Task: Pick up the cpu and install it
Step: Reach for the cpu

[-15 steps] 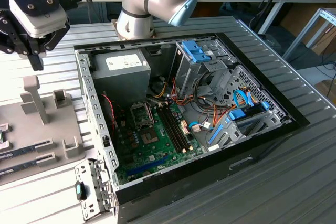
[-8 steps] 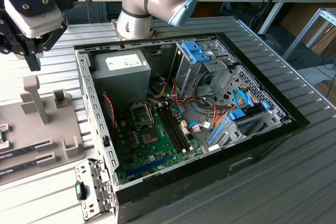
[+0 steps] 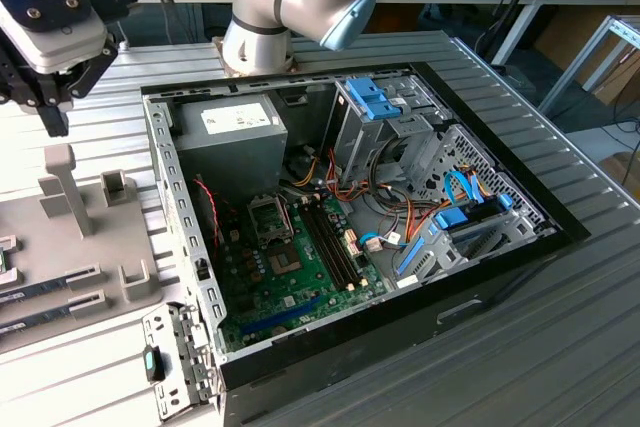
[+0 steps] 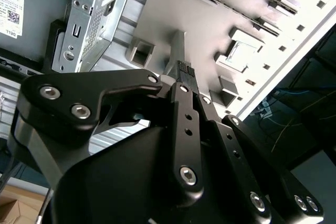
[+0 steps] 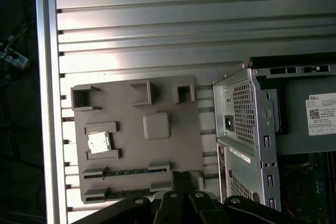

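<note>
Black gripper (image 4: 185, 70), jaws closed on nothing, above the flat grey fixture plate (image 5: 178, 129).
The small square silver-topped cpu (image 5: 98, 141) lies in a walled pocket of that plate, apart from the jaws; in the exterior view the plate sits at nine o'clock from the open black computer case (image 3: 490, 282). Lowered unopened or off-centre, the jaws would likely strike the lid or pocket walls.
</note>
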